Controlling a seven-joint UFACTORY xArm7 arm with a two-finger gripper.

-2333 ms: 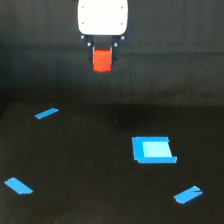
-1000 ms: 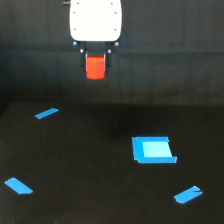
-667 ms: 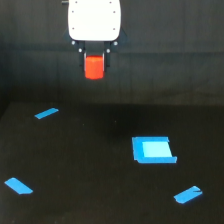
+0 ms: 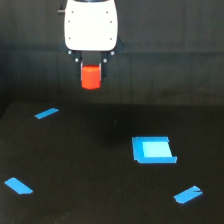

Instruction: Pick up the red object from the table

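Observation:
The red object (image 4: 91, 77) is a small orange-red block held between the jaws of my gripper (image 4: 91, 70), well above the black table (image 4: 100, 180). The gripper hangs under a white arm housing (image 4: 91, 25) at the top of the exterior view, left of centre. The jaws are shut on the block's upper part; its lower half shows below them. Nothing touches the table under it.
A flat blue square piece (image 4: 153, 149) lies on the table at the exterior view's right. Blue tape strips lie at the left (image 4: 46, 113), the lower left (image 4: 18, 186) and the lower right (image 4: 187, 194). A dark wall stands behind.
The gripper with the red block has moved toward the exterior view's left and slightly down since 2.3 s ago. In the last second it has moved down and a little to the left.

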